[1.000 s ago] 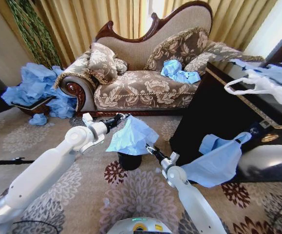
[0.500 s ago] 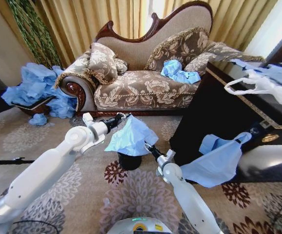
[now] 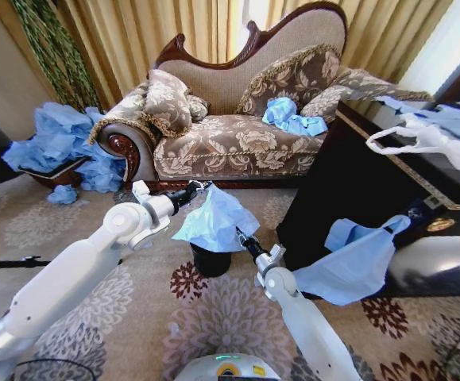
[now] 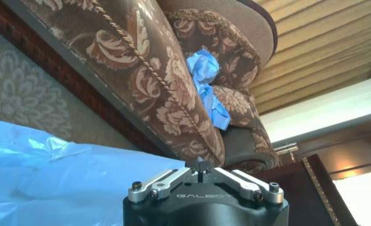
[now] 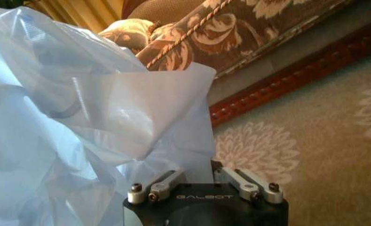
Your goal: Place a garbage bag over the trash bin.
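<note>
The light-blue garbage bag (image 3: 214, 221) hangs spread between my two grippers just above the small black trash bin (image 3: 211, 262), whose top it hides. At the bag's upper left corner my left gripper (image 3: 198, 189) is shut on the plastic. The left wrist view shows that gripper (image 4: 201, 167) pinched together on the bag (image 4: 59, 183) at its edge. My right gripper (image 3: 241, 236) is closing on the bag's lower right edge, next to the bin. In the right wrist view a sheet of the bag (image 5: 78, 117) runs down between the closing fingers of the right gripper (image 5: 201, 169).
A patterned sofa (image 3: 237, 143) stands behind the bin with blue bags (image 3: 291, 117) on its seat. A heap of blue bags (image 3: 63, 147) lies at the left. The dark table (image 3: 357, 175) at the right carries a white bag (image 3: 424, 143), and another blue bag (image 3: 357, 266) hangs off it.
My right gripper has moved left and forward, closing in on the bag's lower edge by the bin. The left arm has lifted slightly with the bag.
</note>
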